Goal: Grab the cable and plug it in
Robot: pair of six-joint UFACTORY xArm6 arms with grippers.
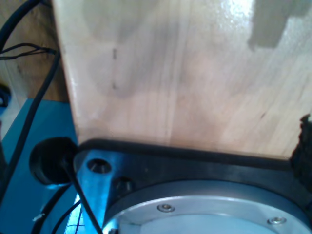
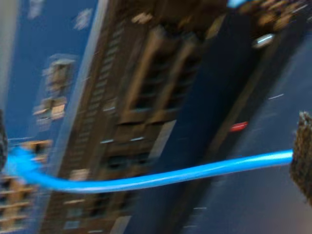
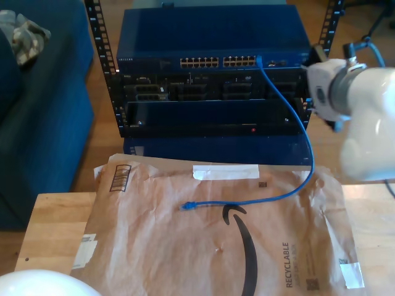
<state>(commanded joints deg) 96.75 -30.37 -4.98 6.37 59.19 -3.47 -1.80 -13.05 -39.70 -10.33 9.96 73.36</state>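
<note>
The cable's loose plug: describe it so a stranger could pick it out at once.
Start at the brown paper mailer covering the wooden table. The blue cable runs down from the rack's network switch onto the mailer. Its loose plug lies near the printed black arrow, the small blue tip there.

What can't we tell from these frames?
- Second wrist view: motion blur smears the rack; the cable runs off at the right, loose end unseen.
- First wrist view: wooden table and a black mount; tool state unreadable.
- Exterior view: port labels on the switch too small.
</note>
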